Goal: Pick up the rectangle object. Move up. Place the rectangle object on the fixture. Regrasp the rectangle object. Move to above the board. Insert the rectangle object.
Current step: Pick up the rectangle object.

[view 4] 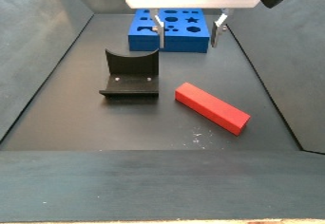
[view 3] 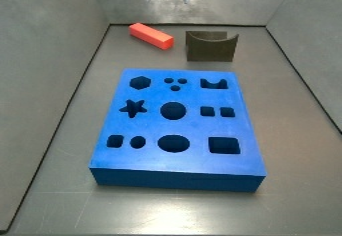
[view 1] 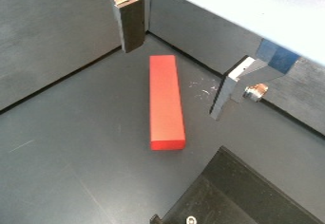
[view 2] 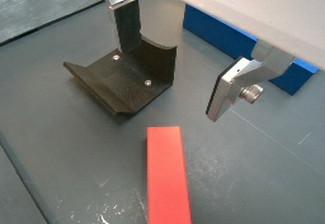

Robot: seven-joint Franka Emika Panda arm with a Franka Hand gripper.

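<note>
Above the unmarked rectangle object (view 1: 165, 102), the gripper (view 1: 178, 62) hangs empty, fingers spread.

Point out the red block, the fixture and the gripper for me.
Red block (view 4: 212, 107): side view, middle of its top face, lying on the floor.
Fixture (view 4: 129, 75): side view, its upright back wall.
Gripper (view 1: 181, 59): wrist view, midway between the fingertips, above the block's end, jaws open and empty.

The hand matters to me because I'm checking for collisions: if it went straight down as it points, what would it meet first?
Probably the red block, which lies flat on the floor between the open fingers of the hand; depth is uncertain, and the fixture stands off to one side.
</note>
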